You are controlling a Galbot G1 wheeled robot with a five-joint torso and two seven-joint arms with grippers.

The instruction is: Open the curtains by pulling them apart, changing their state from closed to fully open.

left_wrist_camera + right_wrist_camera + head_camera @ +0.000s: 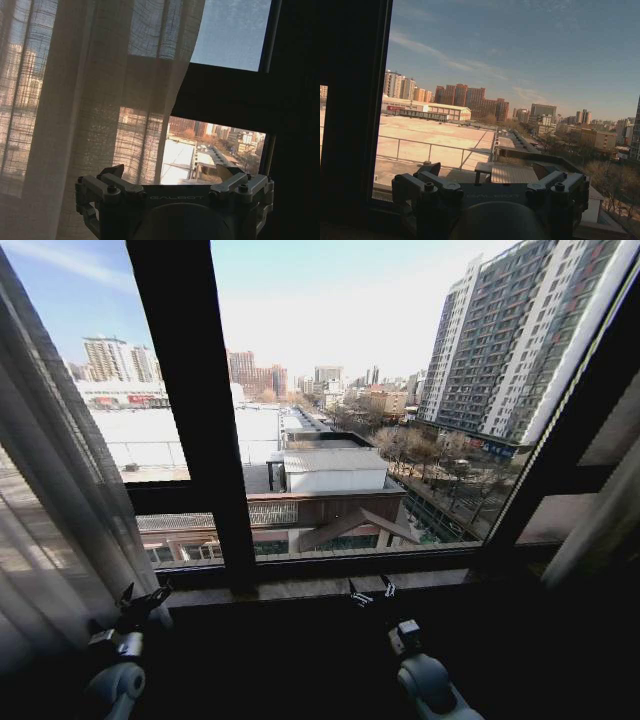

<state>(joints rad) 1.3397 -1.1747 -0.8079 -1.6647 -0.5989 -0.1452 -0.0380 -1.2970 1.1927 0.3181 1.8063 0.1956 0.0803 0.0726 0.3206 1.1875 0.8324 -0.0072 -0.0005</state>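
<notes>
You have the window frame [195, 420] across the whole head view, its thick dark upright running from 11 o'clock down to the sill [330, 585] at about 7 o'clock, with a horizontal bar crossing at mid-height. Through the glass you see a tall apartment block [510, 340] at 2 o'clock and a low flat-roofed building [335, 470] near the centre.

The curtains are drawn to the two sides. Your left curtain panel [50, 500] hangs gathered from 10 o'clock down to 8 o'clock, sheer and pleated, with the city showing faintly through it. Your right curtain panel [600, 520] shows as a narrower strip at 4 o'clock, against the slanting frame there. The glass between them is uncovered.

In the left wrist view the left panel [90, 100] covers the picture from 9 o'clock to about 12 o'clock, its free edge curving down toward the centre; bare glass and sky lie at 1 o'clock.

Your left gripper [140, 602] sits at 8 o'clock in the head view, just beside the lower folds of the left panel; you cannot tell from here whether it touches the cloth. From its wrist camera the left gripper [175, 175] has its fingers spread apart with nothing between them.

Your right gripper [372, 592] is at 6 o'clock, near the sill and well apart from either panel. Its wrist view shows the right gripper [490, 172] likewise released, holding nothing
</notes>
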